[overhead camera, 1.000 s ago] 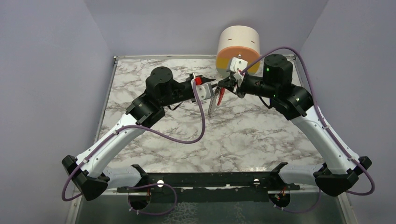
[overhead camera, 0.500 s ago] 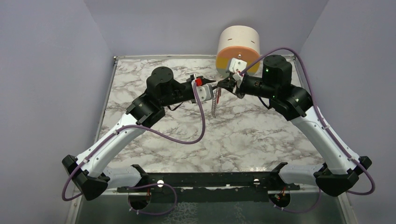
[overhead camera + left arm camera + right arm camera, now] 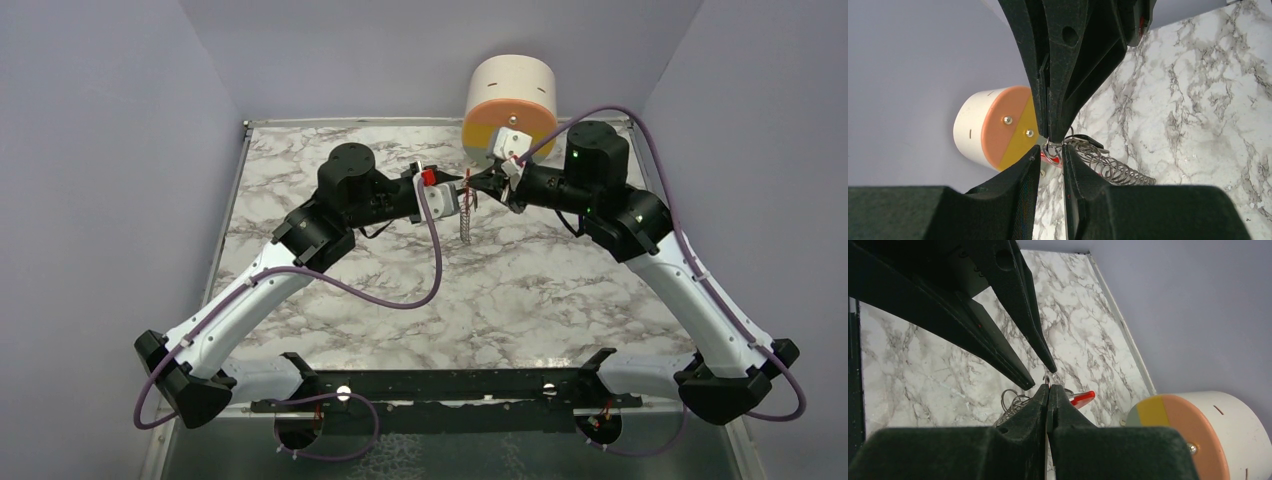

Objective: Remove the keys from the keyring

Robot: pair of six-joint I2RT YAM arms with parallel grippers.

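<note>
The table [image 3: 540, 290] is white and grey marble, with pale purple walls [image 3: 110, 150] all round it. Nearest, at the bottom of the top view, my two arms start at the table's edge. My left arm [image 3: 250, 295] leans in from the lower left and my right arm [image 3: 690, 280] from the lower right. They meet in the upper middle of the frame, up off the table.

My right gripper [image 3: 1048, 389] is squeezed tight on the keyring [image 3: 1046, 380]. Only a tiny bit of the thin loop pokes out past its tips, in the middle of the right wrist view. My left gripper [image 3: 1052, 153] comes at it nose to nose. Its fingers [image 3: 1023, 190] are a little way apart, and the ring sits right in the gap between them. I cannot tell if they touch it.

The keys [image 3: 465, 220] hang from the ring and are not off yet. The silver coil [image 3: 1108, 170] is the long one. In the top view it runs straight down the frame from the ring. In the left wrist view it slants to the lower right. The red piece [image 3: 1082, 398] sticks out just right of my shut fingers in the right wrist view.

I think my left gripper should take a key, since my right one is busy holding the ring. Both are just as near. The pull would go along the coil, away from the ring.

Farthest back, near the top of the frame, stands a white drum [image 3: 510, 100] with an orange and yellow face.
</note>
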